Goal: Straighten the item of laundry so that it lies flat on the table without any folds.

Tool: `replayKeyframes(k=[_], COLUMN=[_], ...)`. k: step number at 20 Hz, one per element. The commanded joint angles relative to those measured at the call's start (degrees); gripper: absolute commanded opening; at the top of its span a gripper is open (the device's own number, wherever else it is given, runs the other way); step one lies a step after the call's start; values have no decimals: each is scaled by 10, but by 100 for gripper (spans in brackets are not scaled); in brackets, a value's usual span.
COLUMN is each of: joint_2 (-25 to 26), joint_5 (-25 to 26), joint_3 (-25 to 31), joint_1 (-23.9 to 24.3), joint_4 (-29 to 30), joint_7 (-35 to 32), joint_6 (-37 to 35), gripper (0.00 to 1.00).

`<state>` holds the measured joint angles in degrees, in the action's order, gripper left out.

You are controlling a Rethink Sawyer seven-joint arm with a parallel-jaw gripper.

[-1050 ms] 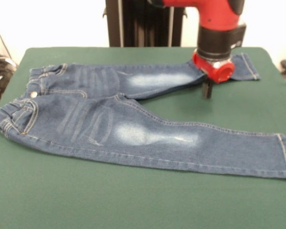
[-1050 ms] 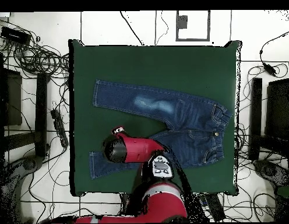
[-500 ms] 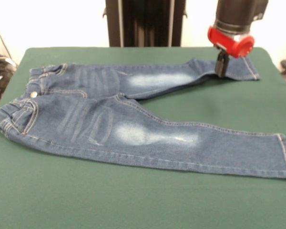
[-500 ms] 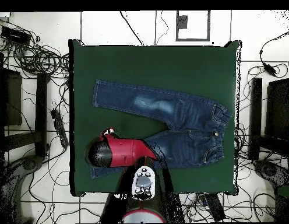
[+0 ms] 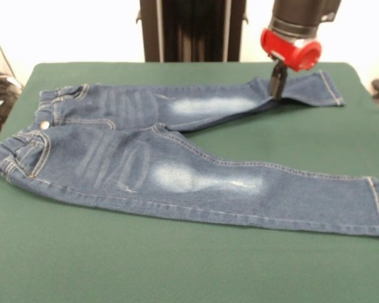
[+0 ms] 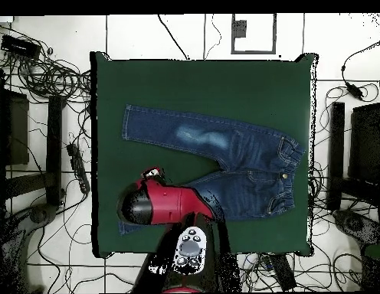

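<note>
A: From across the table, what has changed? The gripper (image 5: 277, 85) seems higher than it was half a second ago.

B: A little higher and shifted toward the left of the picture. A second back it hung over the bare green cloth between the two legs; now its dark tip sits over the far leg of the jeans (image 5: 177, 158), close to that leg's hem.

A: Is it pinching the denim?

B: I cannot tell. The tip reads as one narrow dark block against the fabric, and whether the fingers are parted or closed is not visible. Whether it touches the cloth is also unclear.

A: And the arm?

B: Only the red collar and the dark cylinder above it show; the rest is cut off by the top edge. It comes down nearly upright, tilted slightly.

A: The jeans themselves?

B: They lie spread on the green table (image 5: 177, 265), waistband at the left, both legs running right, the near leg flat and long, the far leg shorter-looking. They have not moved.

A: Now from overhead?

B: The red arm (image 6: 166, 205) has swung back toward the table's middle compared with half a second ago. It covers much of one leg of the jeans (image 6: 224, 153), and the gripper is hidden beneath it. The other leg lies fully visible on the table (image 6: 201, 84), with the waistband to the right.
</note>
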<state>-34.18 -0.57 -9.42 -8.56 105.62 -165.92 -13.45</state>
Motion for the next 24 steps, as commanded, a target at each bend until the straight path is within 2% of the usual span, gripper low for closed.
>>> replayKeyframes(k=[1,8,17,19,24], joint_2=[90,90,79,88,122], joint_5=[-15,-34,-68,-71,-63], joint_3=[-20,26,20,24,64], joint_1=[-38,-16,-49,-53,-23], joint_4=[57,107,136,137,122], joint_7=[-93,-93,-105,-106,-94], joint_6=[65,81,57,74,139], gripper=[0,0,0,0,0])
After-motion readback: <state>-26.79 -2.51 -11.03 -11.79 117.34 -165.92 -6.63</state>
